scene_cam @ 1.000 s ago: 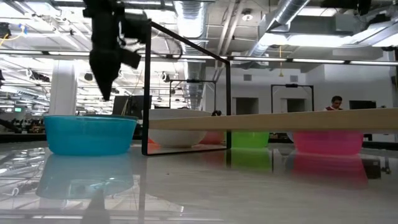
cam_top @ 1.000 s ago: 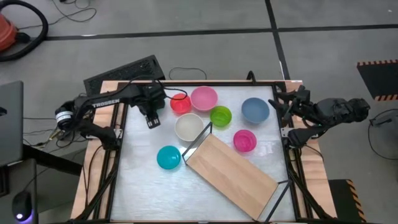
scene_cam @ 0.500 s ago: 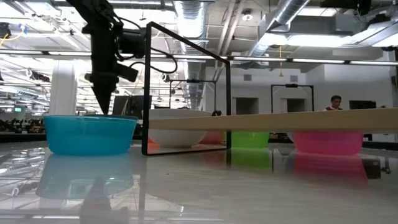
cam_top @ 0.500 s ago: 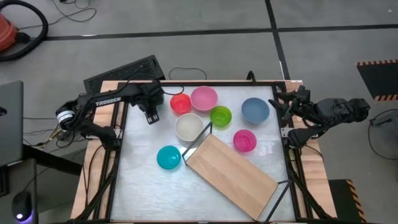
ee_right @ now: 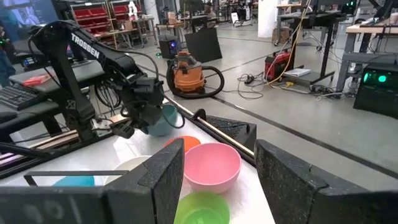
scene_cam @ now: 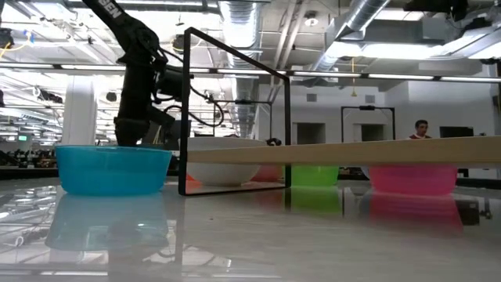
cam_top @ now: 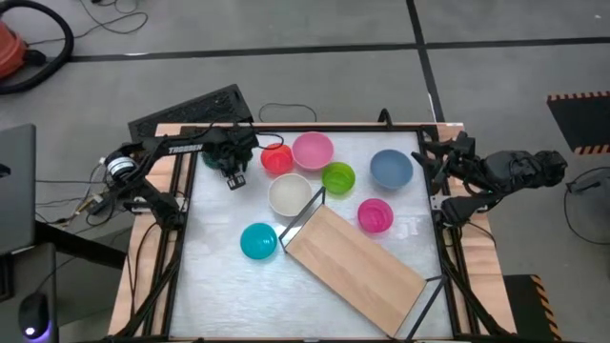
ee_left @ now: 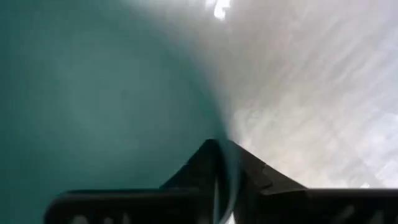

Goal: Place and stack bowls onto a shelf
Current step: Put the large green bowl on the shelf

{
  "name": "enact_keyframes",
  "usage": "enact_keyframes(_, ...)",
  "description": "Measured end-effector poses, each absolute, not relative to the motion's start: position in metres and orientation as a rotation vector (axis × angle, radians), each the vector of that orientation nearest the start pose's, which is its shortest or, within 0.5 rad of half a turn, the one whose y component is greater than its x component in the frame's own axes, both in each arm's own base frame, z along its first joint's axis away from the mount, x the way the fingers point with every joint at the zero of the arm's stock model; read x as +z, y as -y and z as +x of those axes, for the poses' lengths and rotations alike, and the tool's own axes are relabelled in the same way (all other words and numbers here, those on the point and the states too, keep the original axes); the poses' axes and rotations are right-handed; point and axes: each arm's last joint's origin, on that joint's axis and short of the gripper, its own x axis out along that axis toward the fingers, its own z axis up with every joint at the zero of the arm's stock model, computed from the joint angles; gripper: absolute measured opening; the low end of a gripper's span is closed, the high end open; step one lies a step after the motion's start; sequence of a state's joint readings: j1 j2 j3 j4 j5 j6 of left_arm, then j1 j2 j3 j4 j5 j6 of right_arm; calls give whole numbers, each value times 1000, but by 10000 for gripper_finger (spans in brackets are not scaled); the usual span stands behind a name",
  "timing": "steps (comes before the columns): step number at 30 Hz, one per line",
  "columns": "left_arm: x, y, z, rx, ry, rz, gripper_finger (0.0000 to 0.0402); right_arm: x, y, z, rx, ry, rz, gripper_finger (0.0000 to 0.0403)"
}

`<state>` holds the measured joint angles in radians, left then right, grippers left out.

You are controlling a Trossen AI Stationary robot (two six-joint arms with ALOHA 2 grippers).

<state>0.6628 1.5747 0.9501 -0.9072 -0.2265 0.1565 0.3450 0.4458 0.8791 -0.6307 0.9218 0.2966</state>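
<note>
Eight bowls (cam_top: pixel 313 150) in high view, one shelf (cam_top: pixel 355 264), two arms

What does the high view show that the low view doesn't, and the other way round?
Only the high view: the blue bowl, the red bowl, the right gripper waiting open at the table's right edge, and the shelf lying askew.

Only the low view: the room behind with a person, and the gap under the shelf board.

Both: the cyan bowl, white bowl, lime bowl, magenta bowl, and the left arm, whose left gripper is shut on the dark green bowl.
</note>
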Motion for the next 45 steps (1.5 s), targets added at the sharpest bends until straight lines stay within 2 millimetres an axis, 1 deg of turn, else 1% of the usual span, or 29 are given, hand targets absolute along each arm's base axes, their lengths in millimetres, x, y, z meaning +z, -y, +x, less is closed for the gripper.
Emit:
enact_keyframes(3, 183, -163, 198, 636, -1554, -245, 2, 357, 1, 66, -608, -75, 187, 220)
enact_keyframes(7, 198, -158, 192, 697, -1485, -283, 0, 355, 1, 66, -621, -85, 202, 220)
enact_keyframes(10, 215, -151, 187, 743, -1400, -322, 0, 353, 1, 65, -624, -92, 212, 220)
enact_keyframes(13, 240, -143, 185, 749, -1278, -393, 0, 352, 2, 65, -627, -101, 213, 220)
enact_keyframes(17, 288, -127, 189, 678, -1020, -477, 0, 352, 2, 65, -627, -101, 214, 220)
enact_keyframes(20, 332, -111, 195, 582, -811, -464, 0, 352, 2, 65, -628, -103, 212, 220)
enact_keyframes(24, 391, -85, 205, 448, -526, -378, 0, 351, 2, 65, -629, -108, 208, 220)
enact_keyframes(26, 416, -71, 211, 378, -403, -311, 0, 351, 2, 65, -630, -111, 205, 220)
enact_keyframes(28, 436, -56, 218, 308, -304, -211, 0, 350, 2, 64, -630, -114, 203, 220)
enact_keyframes(30, 451, -42, 227, 234, -215, -121, 0, 350, 2, 64, -631, -117, 201, 220)
enact_keyframes(33, 463, -23, 246, 174, -148, -55, 0, 350, 2, 64, -631, -117, 201, 220)
enact_keyframes(37, 464, 1, 279, 89, -173, 29, 0, 350, 2, 64, -631, -119, 200, 221)
enact_keyframes(42, 445, 34, 330, -44, -258, 175, 0, 348, 2, 64, -633, -138, 185, 221)
enact_keyframes(45, 432, 51, 356, -96, -313, 231, 0, 346, 2, 63, -635, -157, 176, 221)
